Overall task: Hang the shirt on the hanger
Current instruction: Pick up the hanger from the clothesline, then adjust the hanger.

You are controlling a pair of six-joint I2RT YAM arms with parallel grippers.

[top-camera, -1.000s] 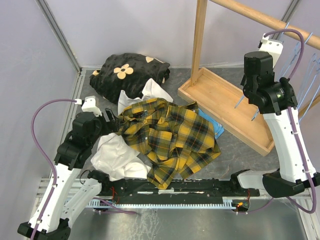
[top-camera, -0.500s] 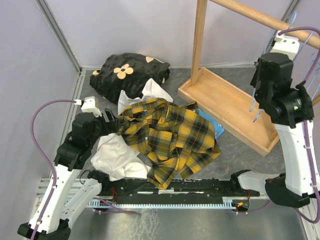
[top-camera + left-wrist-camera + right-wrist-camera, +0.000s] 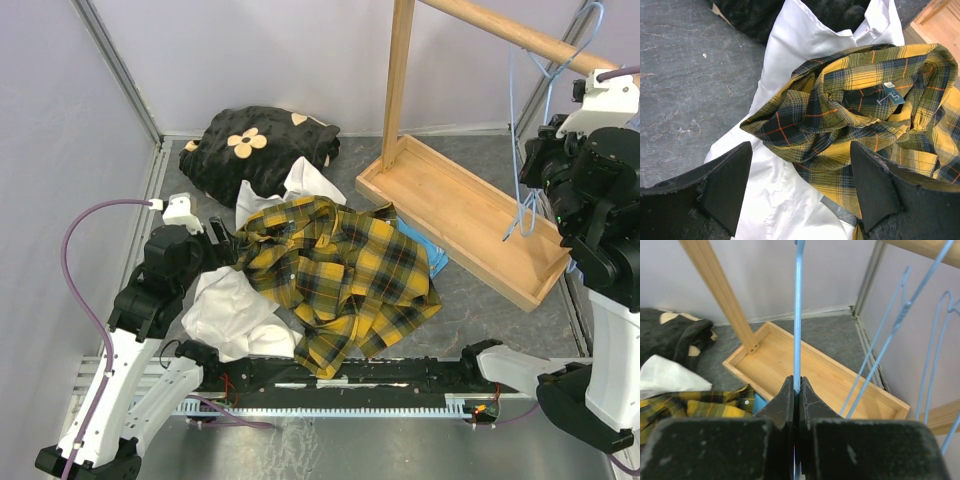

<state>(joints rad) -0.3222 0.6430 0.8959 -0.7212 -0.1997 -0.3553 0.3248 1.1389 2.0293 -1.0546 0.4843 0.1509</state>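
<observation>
Right gripper (image 3: 796, 386) pinches the thin, springy hanger (image 3: 798, 315); left gripper (image 3: 801, 152) gapes wide by the floppy shirt (image 3: 830, 100), whose collar (image 3: 865, 114) looks grabbable.

The shirt (image 3: 340, 275) is soft, matt woven flannel cloth. The hanger (image 3: 798, 315) is thin wire with a smooth pale-blue coat. The white garment (image 3: 785, 200) looks smooth with a faint sheen, the black cloth (image 3: 260, 150) fuzzy and plush. The rack (image 3: 470, 215) is pale, smooth wood; the table (image 3: 685, 75) is matt, mottled grey.
</observation>
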